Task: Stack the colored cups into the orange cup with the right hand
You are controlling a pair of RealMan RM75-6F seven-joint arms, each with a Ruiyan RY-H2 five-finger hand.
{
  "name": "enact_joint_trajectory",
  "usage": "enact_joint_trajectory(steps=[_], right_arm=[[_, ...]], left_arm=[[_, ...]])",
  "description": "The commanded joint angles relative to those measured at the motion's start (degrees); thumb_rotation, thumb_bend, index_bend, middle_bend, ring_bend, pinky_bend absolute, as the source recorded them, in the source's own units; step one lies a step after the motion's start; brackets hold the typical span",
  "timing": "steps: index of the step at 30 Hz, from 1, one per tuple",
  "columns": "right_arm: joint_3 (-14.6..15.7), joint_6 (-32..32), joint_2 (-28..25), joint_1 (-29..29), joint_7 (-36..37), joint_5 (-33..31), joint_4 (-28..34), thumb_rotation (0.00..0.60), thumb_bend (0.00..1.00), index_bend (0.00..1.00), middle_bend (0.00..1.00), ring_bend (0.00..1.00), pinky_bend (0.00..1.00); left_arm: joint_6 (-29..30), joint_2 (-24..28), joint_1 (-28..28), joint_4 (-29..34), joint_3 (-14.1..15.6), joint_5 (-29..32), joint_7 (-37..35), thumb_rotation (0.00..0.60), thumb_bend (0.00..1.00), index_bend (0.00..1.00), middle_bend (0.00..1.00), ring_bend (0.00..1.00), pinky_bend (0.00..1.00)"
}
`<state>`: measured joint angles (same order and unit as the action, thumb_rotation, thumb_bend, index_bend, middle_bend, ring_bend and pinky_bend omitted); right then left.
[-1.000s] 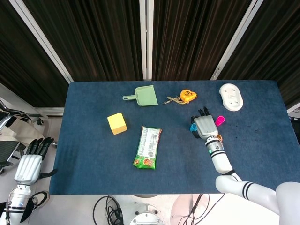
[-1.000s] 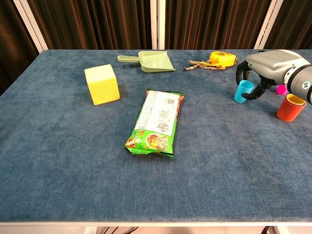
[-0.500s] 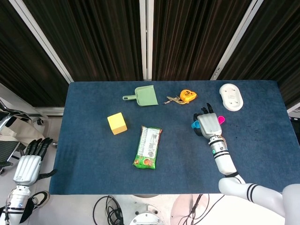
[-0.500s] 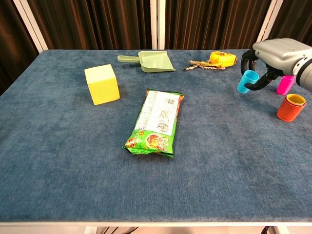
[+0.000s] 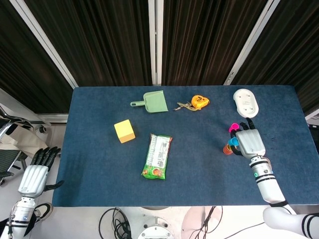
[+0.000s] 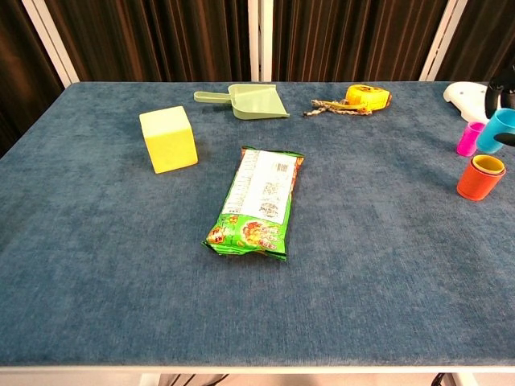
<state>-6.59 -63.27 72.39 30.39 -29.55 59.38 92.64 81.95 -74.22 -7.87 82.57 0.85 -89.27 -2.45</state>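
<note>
Right hand [image 5: 250,143] grasping blue cup [image 6: 499,130], lifted above orange cup [image 6: 479,178]; pink cup [image 6: 467,138] beside. Left hand [image 5: 34,175] released, fingers apart, off counter [image 6: 121,265].

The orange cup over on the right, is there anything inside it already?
Yes. In the chest view a yellow cup sits nested in the orange cup, its rim showing above. Whether anything lies inside the yellow one cannot be seen. The blue cup is held above, not in.
</note>
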Motion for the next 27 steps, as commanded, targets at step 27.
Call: enact_joint_trajectory(steps=[27], right_arm=[[0.7, 3.7, -0.8, 0.7, 2.3, -0.4, -0.4, 0.600, 0.11, 0.27, 0.36, 0.09, 0.00]], left_arm=[[-0.4, 0.3, -0.3, 0.1, -0.2, 0.3, -0.1, 0.600, 0.08, 0.08, 0.04, 0.00, 0.00]])
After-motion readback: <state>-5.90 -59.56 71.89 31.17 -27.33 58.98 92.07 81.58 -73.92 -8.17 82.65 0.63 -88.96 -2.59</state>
